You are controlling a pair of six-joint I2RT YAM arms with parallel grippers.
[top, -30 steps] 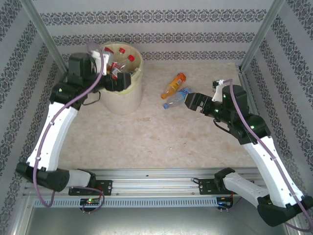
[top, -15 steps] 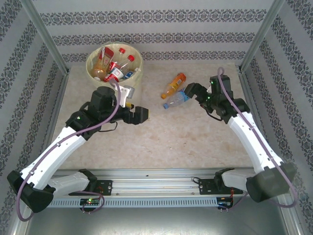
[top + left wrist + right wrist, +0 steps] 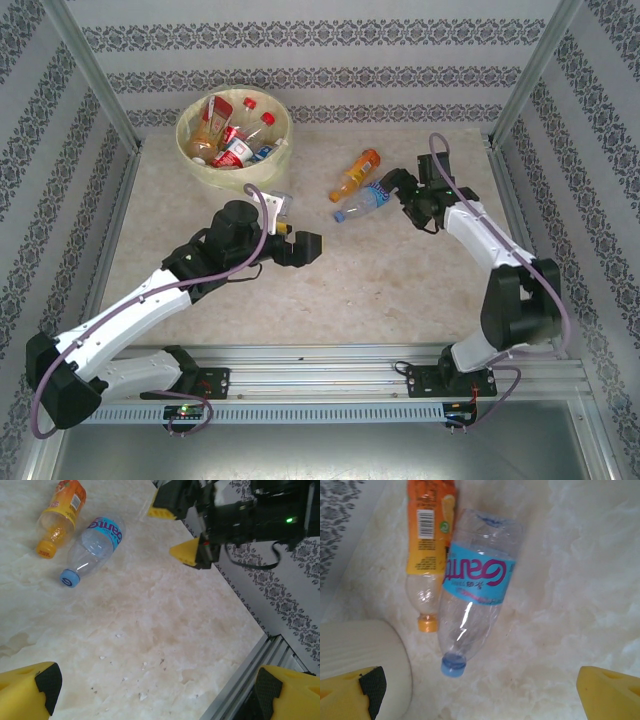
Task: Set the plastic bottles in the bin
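Probably a robot lab enclosure, aluminium frame posts [image 3: 88, 70], patterned backdrop walls [image 3: 320, 55], marble-look tabletop [image 3: 380, 285], mounting rail [image 3: 320, 360]

Orange bottle [image 3: 427, 536], base off-view (top edge)

Orange bottle [image 3: 426, 550] flanks clear bottle [image 3: 476, 600]; other side open.

Clear bottle [image 3: 475, 595] (blue-capped) lies just beside orange bottle [image 3: 426, 540].
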